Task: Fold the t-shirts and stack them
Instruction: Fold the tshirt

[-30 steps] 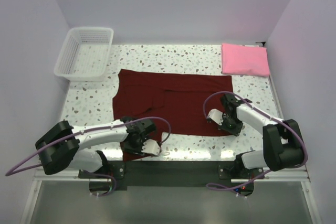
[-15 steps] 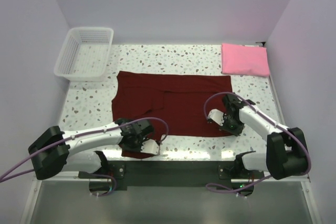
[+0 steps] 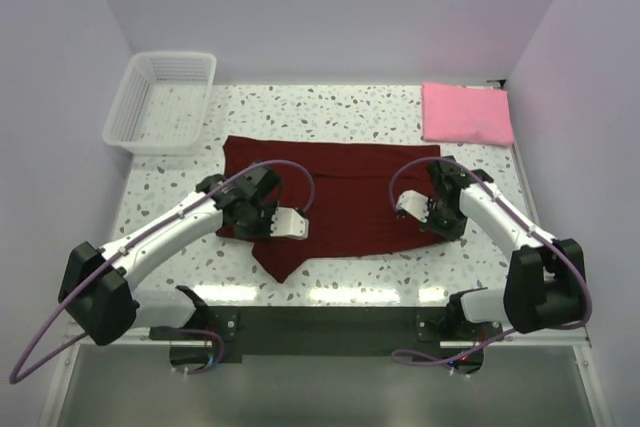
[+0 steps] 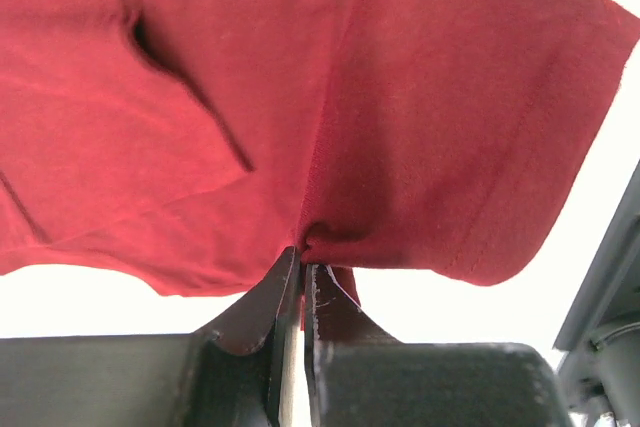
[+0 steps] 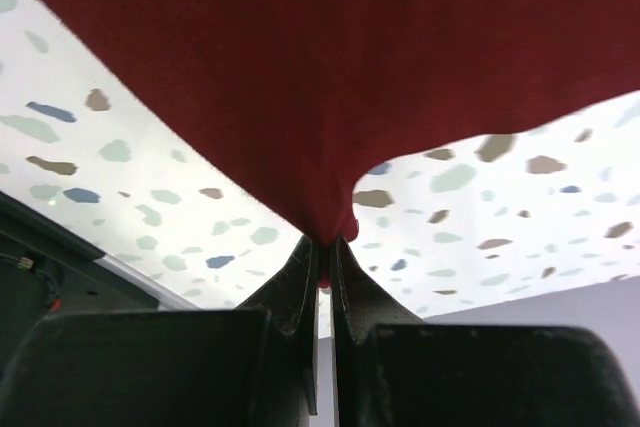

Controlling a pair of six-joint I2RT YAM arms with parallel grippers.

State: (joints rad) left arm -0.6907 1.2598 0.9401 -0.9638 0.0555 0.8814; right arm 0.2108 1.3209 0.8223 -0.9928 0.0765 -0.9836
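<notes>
A white mesh basket [image 3: 165, 105] is seen at the far-left corner of the speckled table [image 3: 340, 102], tilted slightly and apart from everything else.

Toward the table's left half, the left gripper [image 3: 258, 213] is held over the left part of the dark red t-shirt [image 3: 350, 187]. In the left wrist view the jaws of this gripper [image 4: 302, 252] are seen pressed almost together, with a bunch of the t-shirt [image 4: 400, 97] pinched between their tips. The cloth is lifted off the table there, and it hangs in folds with a hemmed edge curving down on the right.

The dark red t-shirt is spread across the middle of the table, its far edge lying straight and flat. Its near-left part is drawn up under the left gripper, and a pointed flap is left toward the table's near edge.

On the table's right half, the right gripper [image 3: 432, 217] is placed at the near-right corner of the dark red t-shirt. In the right wrist view the jaws of the gripper [image 5: 325, 239] are shown narrowed to a slit on a peak of the t-shirt [image 5: 350, 67]. The cloth is raised clear of the table [image 5: 150, 167] on both sides of that peak.

The light pink t-shirt [image 3: 466, 112] is found at the table's far-right corner, folded into a neat rectangle and well apart from both grippers.
</notes>
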